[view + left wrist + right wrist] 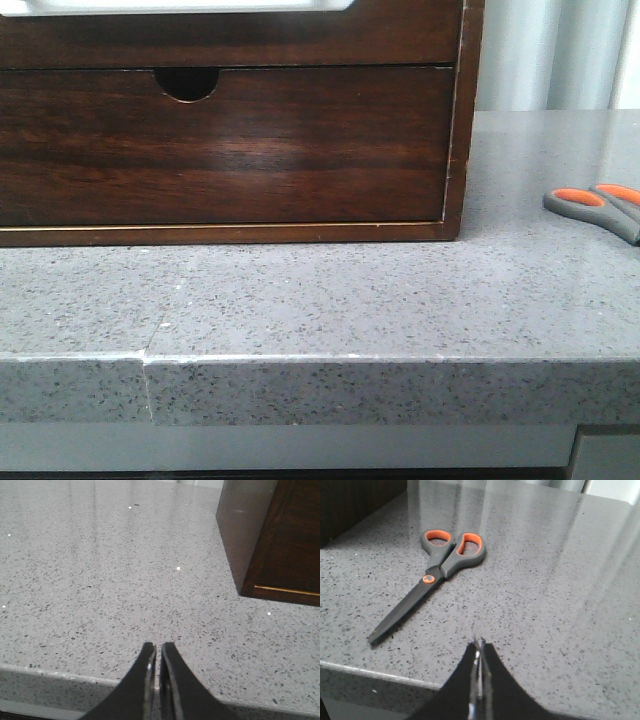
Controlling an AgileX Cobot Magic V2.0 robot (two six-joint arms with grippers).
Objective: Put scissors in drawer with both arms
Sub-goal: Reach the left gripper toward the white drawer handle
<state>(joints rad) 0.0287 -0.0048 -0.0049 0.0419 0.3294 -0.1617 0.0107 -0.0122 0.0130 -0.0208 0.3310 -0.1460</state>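
Right gripper (480, 652): we are seeing its dark fingers pressed together with nothing between them, hovering over the counter's near edge.
Left gripper (157, 652): we are seeing it clenched and empty too, near the cabinet's (280, 540) corner.
Scissors (432, 575): they are lying flat on the grey speckled counter (320, 290), blades closed and dark, grey handles with orange-lined loops, right of the cabinet.
Drawer (200, 30): it is showing as a dark glossy front with a white rim, above the notched front (225, 145).
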